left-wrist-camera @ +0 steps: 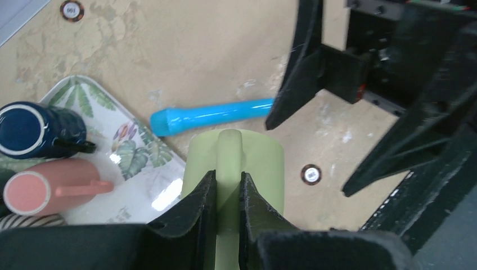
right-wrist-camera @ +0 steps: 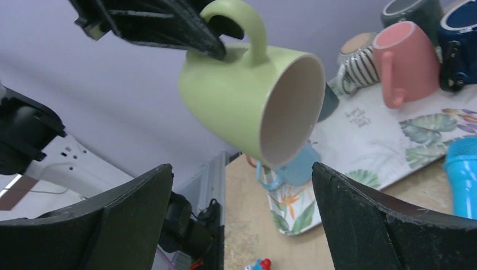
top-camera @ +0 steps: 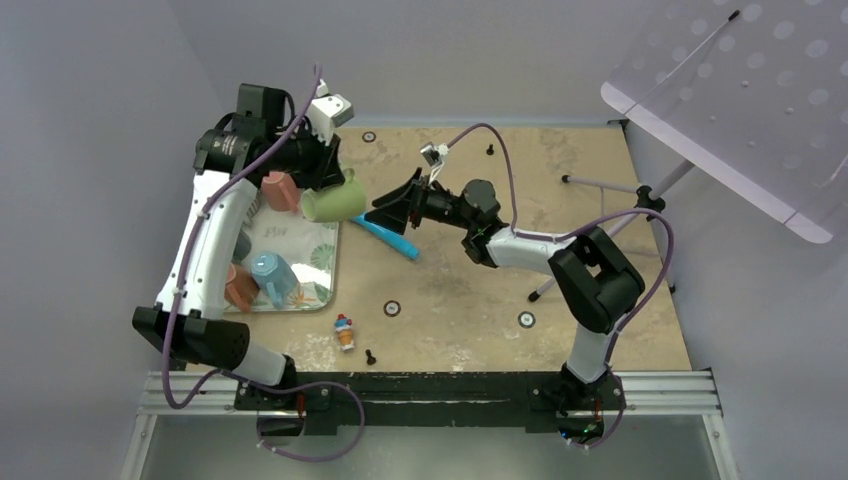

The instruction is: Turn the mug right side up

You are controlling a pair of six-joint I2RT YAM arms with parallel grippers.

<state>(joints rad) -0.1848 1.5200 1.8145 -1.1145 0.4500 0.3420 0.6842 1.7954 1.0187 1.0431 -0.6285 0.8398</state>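
Observation:
My left gripper (top-camera: 335,185) is shut on the handle of a light green mug (top-camera: 335,201) and holds it in the air on its side, mouth facing right. In the left wrist view the fingers (left-wrist-camera: 202,197) pinch the mug's handle (left-wrist-camera: 229,163). In the right wrist view the mug (right-wrist-camera: 247,95) hangs above and ahead, its beige inside facing me. My right gripper (top-camera: 385,215) is open and empty, jaws wide apart, just right of the mug's mouth; its fingertips (right-wrist-camera: 140,197) frame the mug from below.
A leaf-patterned tray (top-camera: 325,245) at the left holds several mugs: pink (top-camera: 281,190), light blue (top-camera: 274,277), navy (left-wrist-camera: 28,129), striped (right-wrist-camera: 360,59). A blue cylinder (top-camera: 390,237) lies on the table beside the tray. A small toy figure (top-camera: 344,331) stands near the front.

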